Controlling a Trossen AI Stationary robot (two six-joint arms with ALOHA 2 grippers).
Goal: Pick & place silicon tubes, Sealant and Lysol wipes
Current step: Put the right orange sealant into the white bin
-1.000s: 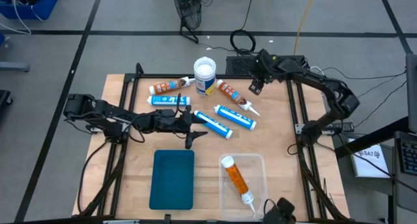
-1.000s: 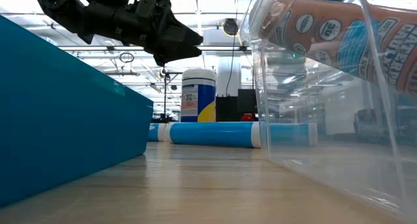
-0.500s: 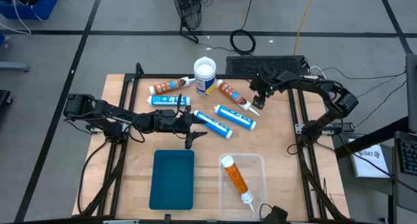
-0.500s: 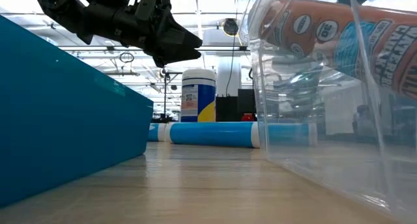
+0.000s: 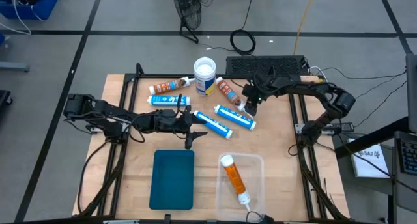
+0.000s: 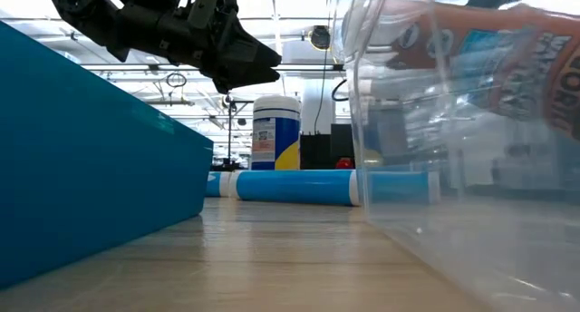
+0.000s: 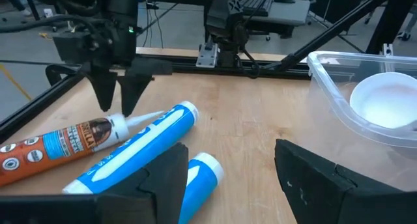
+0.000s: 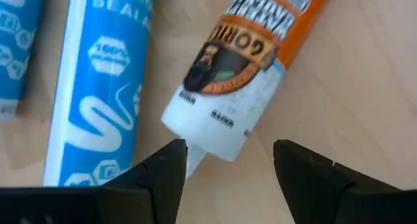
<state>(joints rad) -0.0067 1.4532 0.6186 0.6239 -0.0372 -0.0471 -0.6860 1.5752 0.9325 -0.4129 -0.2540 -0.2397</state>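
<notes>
High view: right claw (image 5: 250,107) over the nozzle end of the orange tube (image 5: 229,92), Lysol wipes (image 5: 204,76) just beyond that tube. Left claw (image 5: 195,123) at mid-table (image 5: 273,152), by a blue tube (image 5: 215,124).
Low view: left claw (image 6: 258,63) above the table, wipes (image 6: 275,132) upright behind it.
Left wrist view: its fingers (image 7: 163,182) stand apart, gripping nothing.
Right wrist view: fingers (image 8: 166,168) apart, straddling the orange tube (image 8: 244,81) nozzle, not clamped.

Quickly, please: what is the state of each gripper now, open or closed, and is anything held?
Left gripper: open, holding nothing, above the blue tube.
Right gripper: open, holding nothing, jaws straddling the nozzle end of the orange sealant tube.
</notes>
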